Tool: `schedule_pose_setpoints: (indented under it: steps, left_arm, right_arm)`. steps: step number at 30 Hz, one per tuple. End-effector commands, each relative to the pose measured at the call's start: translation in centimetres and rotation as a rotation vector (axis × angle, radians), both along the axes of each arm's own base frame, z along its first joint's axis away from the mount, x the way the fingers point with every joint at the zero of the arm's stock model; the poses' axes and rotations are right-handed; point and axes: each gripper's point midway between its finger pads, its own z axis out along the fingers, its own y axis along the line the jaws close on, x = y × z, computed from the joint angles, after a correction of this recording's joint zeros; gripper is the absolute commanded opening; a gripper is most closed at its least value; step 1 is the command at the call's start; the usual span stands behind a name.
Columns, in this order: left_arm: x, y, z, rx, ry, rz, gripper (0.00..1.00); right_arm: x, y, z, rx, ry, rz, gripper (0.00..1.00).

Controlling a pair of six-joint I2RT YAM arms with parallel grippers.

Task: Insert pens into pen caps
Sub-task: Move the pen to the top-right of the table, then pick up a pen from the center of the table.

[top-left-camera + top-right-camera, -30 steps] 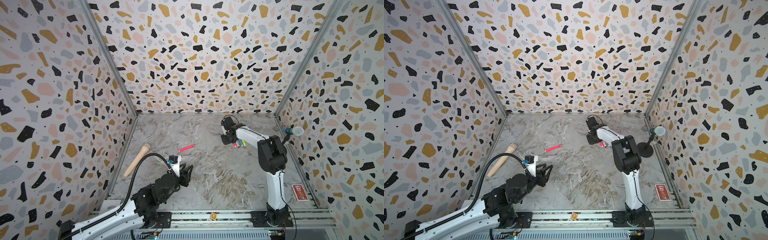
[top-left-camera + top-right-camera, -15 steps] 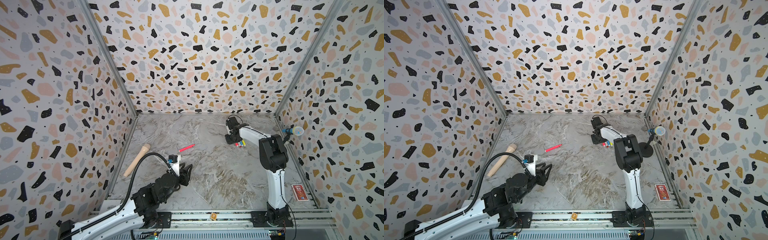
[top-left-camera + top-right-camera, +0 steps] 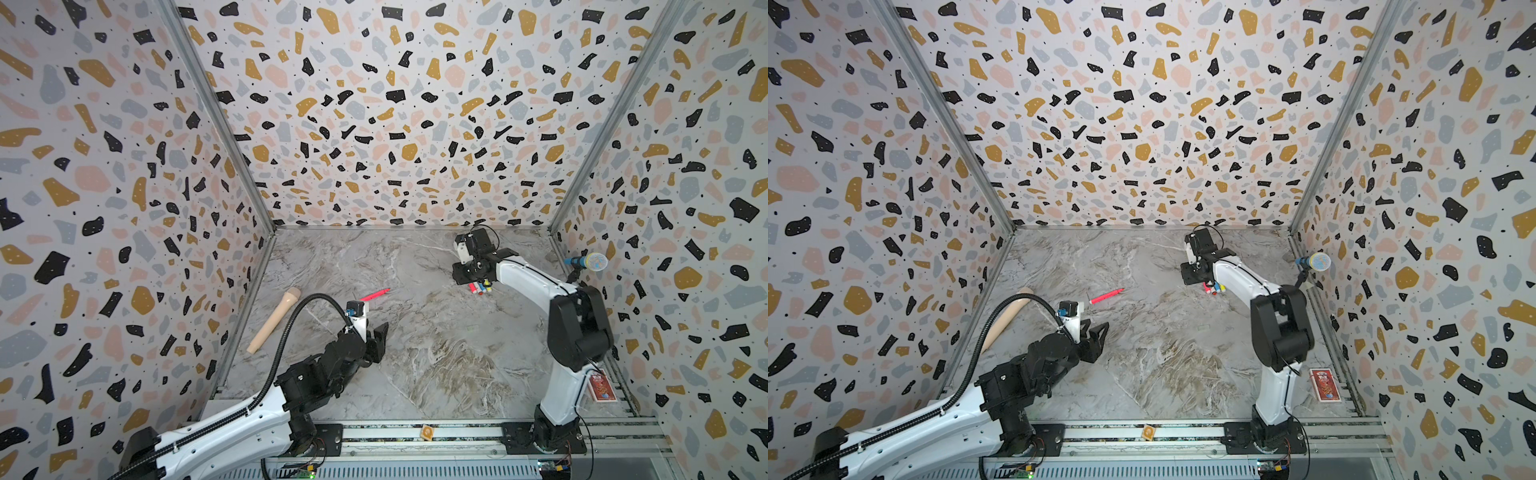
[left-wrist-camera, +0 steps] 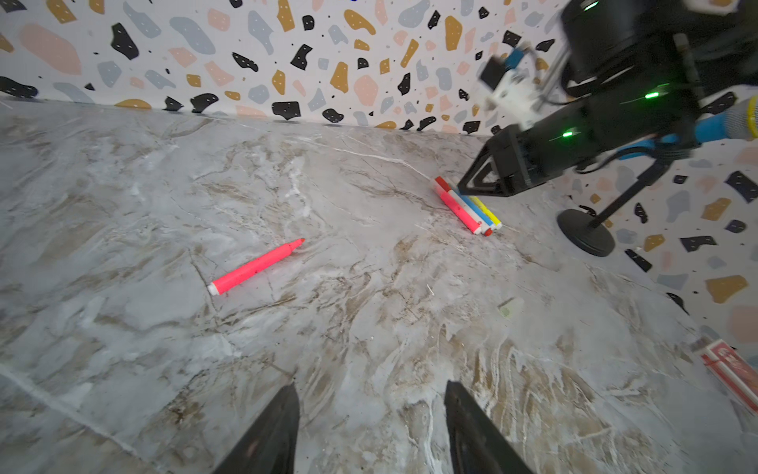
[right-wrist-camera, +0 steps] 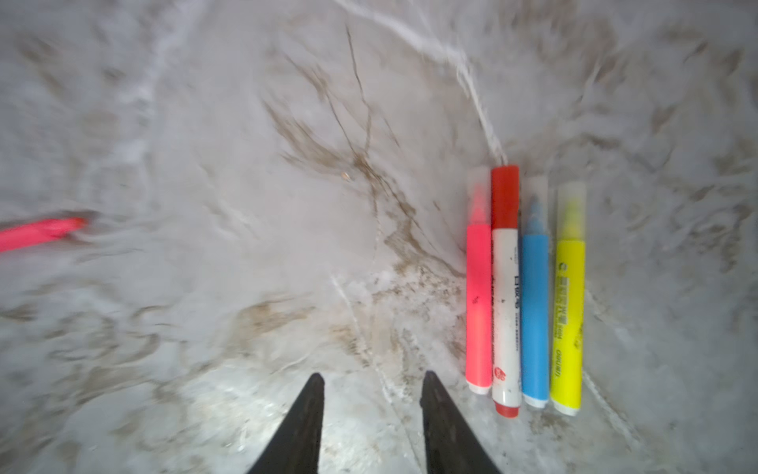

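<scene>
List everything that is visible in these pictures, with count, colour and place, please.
capped pens: four, pink, white-red, blue, yellow; side by side at far right of table
uncapped pen: one, pink; alone, left of table middle
clear piece: one, translucent; near table middle, perhaps a cap
stick: one, beige; by left wall
microphone: one, blue, black stand; by right wall
flat box: one, red; near right corner
tag: one, orange-tan; front rail
left tool: one, black, open, empty
right tool: one, black, open, empty, beside capped pens
</scene>
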Motion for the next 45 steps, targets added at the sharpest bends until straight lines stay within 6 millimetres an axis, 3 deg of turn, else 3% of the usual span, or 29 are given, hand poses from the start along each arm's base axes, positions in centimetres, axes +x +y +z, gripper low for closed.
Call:
schedule_pose_setpoints:
  steps: [1, 7, 12, 19, 22, 30, 45]
  left_arm:
    - [2.7, 0.3, 1.1, 0.023, -0.001, 0.031, 0.58]
    - [8.9, 1.4, -2.1, 0.082, 0.133, 0.042, 0.58]
    - [13.7, 0.9, -7.3, 0.063, 0.338, -0.036, 0.58]
    - [17.8, 3.5, -11.9, 0.162, 0.441, 0.042, 0.57]
    - [18.6, 3.7, -13.4, 0.210, 0.483, 0.041, 0.55]
    - [19.3, 3.9, -15.1, 0.257, 0.523, 0.042, 0.52]
    - [16.0, 3.3, -18.2, 0.343, 0.605, 0.012, 0.40]
  right_arm:
    - [-2.7, 2.8, 6.3, 0.190, -0.138, 0.115, 0.47]
    - [-8.5, 3.3, 8.9, 0.331, -0.207, 0.219, 0.54]
    - [-13.5, 4.1, 9.3, 0.374, -0.233, 0.332, 0.58]
    - [-17.4, 3.4, 9.2, 0.403, -0.249, 0.387, 0.63]
    - [-18.4, 3.3, 8.9, 0.444, -0.254, 0.395, 0.64]
    - [-19.6, 3.5, 8.3, 0.490, -0.236, 0.411, 0.65]
    - [-19.8, 3.3, 8.9, 0.527, -0.255, 0.384, 0.64]
